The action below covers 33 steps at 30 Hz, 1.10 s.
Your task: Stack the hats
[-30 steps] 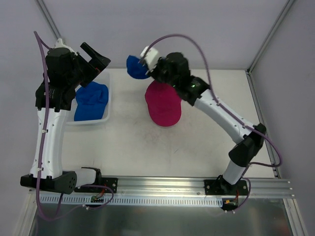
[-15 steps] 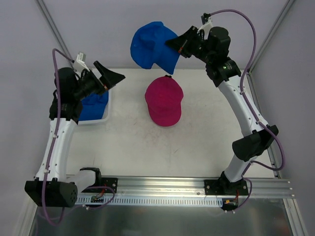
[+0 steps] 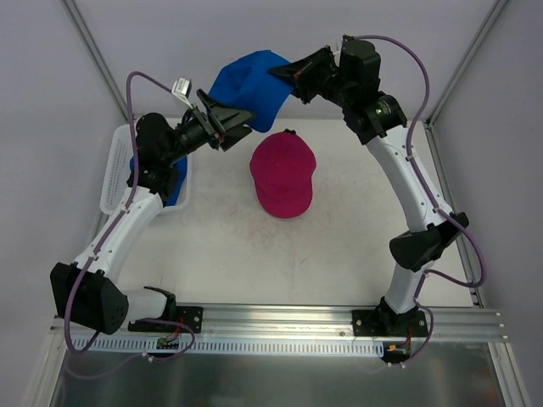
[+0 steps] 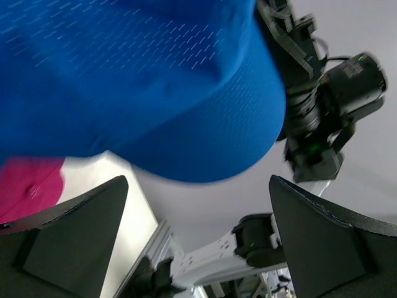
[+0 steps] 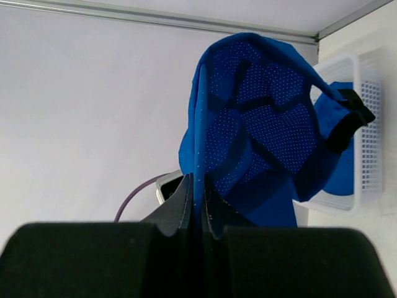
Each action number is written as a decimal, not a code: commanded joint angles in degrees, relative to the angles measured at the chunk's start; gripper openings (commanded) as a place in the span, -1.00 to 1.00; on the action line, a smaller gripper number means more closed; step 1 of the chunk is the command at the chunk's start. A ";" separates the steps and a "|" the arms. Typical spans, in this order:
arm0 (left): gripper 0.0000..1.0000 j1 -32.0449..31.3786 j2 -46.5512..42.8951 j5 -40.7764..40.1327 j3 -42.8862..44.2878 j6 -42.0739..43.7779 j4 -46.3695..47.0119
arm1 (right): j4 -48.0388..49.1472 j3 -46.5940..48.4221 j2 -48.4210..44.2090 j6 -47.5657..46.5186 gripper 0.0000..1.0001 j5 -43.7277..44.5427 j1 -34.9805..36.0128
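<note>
My right gripper (image 3: 287,75) is raised high over the table's back edge and shut on the edge of a blue hat (image 3: 249,83), which hangs from it. In the right wrist view the fingers (image 5: 186,202) pinch the hat's fabric (image 5: 260,124). My left gripper (image 3: 237,120) is open and empty, just below and left of the hanging blue hat. In the left wrist view that hat (image 4: 136,74) fills the top, beyond the wide-apart fingers (image 4: 68,230). A magenta hat (image 3: 282,176) lies on the table at centre and also shows in the left wrist view (image 4: 25,186).
A white slatted basket (image 3: 113,170) stands at the back left with another blue hat (image 3: 176,182) in it, partly hidden by my left arm. It shows in the right wrist view (image 5: 366,93) too. Frame posts rise at the back corners.
My left arm swung right from over the basket up to the hanging blue hat. My right gripper lifted the blue hat higher.
</note>
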 commanded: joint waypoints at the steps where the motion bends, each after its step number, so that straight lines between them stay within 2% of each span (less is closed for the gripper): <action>1: 0.98 -2.15 2.47 -4.39 6.04 -5.67 5.76 | -1.12 6.16 2.90 5.27 -0.99 4.32 2.66; 7: 0.97 -2.95 6.43 -7.13 11.06 -8.57 3.12 | -1.73 9.78 5.20 7.29 -0.99 6.43 1.88; 22: 0.97 -4.53 6.61 -6.34 4.91 -7.17 6.46 | -1.65 7.67 4.23 10.02 -0.99 5.21 0.56; 33: 0.97 -5.58 6.09 -6.16 4.30 -7.26 7.60 | -1.56 9.25 4.76 9.67 -0.99 6.35 -0.05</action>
